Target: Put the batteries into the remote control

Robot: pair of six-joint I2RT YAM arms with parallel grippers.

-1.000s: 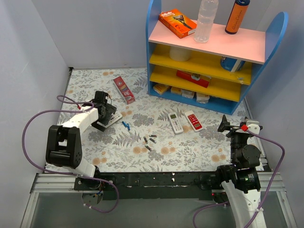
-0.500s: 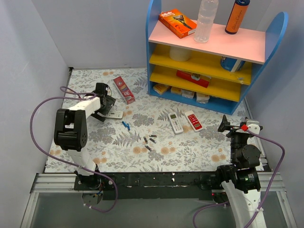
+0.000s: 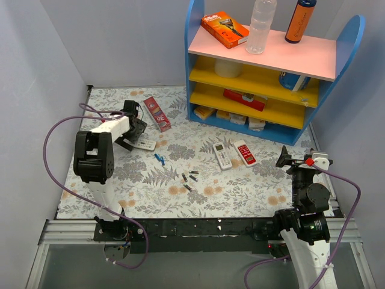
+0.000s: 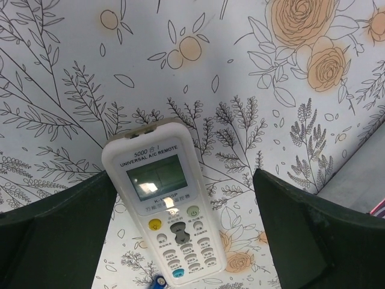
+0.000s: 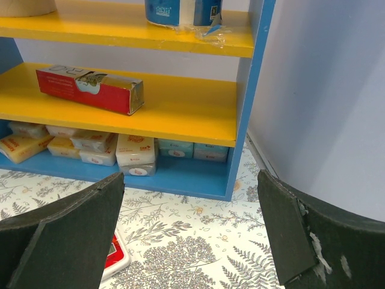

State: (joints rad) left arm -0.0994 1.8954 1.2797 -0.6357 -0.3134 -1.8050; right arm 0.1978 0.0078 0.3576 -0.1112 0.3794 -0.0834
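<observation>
Left hand (image 4: 184, 180) spread wide over remote (image 4: 162, 205), one dark finger each side, gripping nothing; right hand (image 5: 190, 180) spread too, facing shelf (image 5: 180, 114). White glossy plastic slab with rounded corners, face up on floral-print surface (image 4: 252, 72), screen end pointing away from wrist camera, key end just inside frame at bottom. Batteries (image 3: 191, 176) well to its right, tiny dark cylinders, ends hard to make out.

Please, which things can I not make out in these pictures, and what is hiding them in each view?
- Remote control, left wrist view: it lies face up, so its back is hidden.
- Batteries, top view: too small to tell which end is which.
- Small blue piece, left wrist view: cut off by the bottom edge, so its shape is unclear.
</observation>
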